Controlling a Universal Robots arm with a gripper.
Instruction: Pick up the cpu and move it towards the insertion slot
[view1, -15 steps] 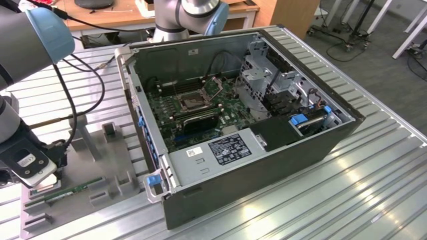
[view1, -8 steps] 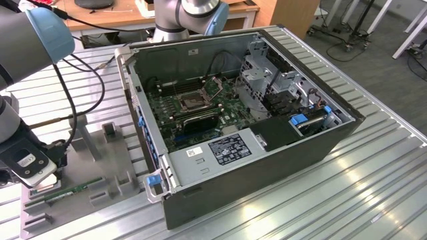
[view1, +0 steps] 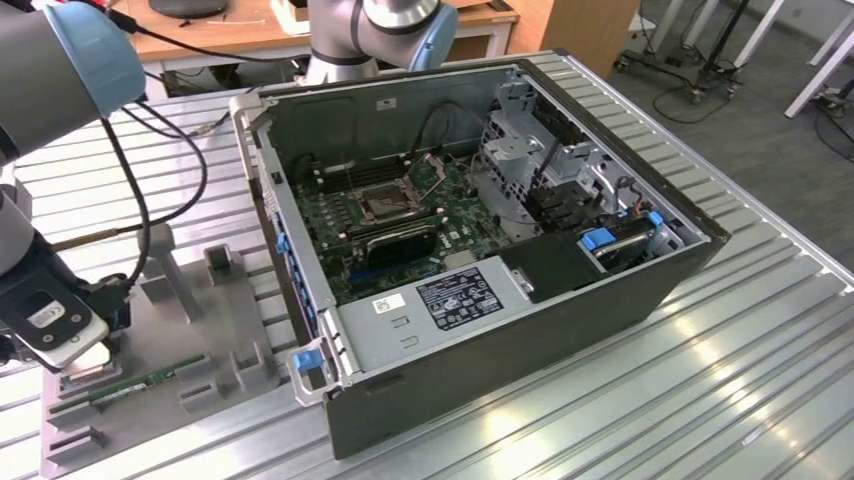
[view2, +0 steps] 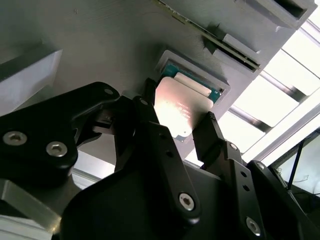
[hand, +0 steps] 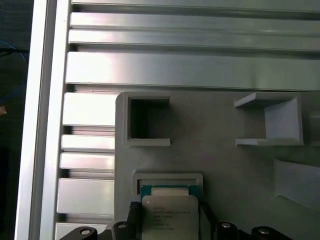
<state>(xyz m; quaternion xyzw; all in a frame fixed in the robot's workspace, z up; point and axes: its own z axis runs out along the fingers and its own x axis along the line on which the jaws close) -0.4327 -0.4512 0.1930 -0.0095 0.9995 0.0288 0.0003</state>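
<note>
Fine print covers the cpu (hand: 167, 216) lid, too small to read. The wrist points down over the grey fixture (hand: 215, 165). The gripper (view2: 180, 115) clamps the cpu's opposite edges.

One cpu (view2: 177, 107) sat between two fingers (view2: 210, 135) of one gripper (view2: 180, 102), carried by one arm (view1: 67, 70). One grey fixture (view1: 200, 340) lay by the table (view1: 721, 380) edge at the exterior view's left, with one memory stick (view1: 147, 380) on it. The first wrist view showed two open pockets (hand: 147, 125) in that fixture. One case (view1: 534, 320) stood mid-table, holding one board (view1: 400, 240), one socket (view1: 387, 203) and one power supply (view1: 441, 300). Several blue tabs (view1: 308, 362) were on the case
</note>
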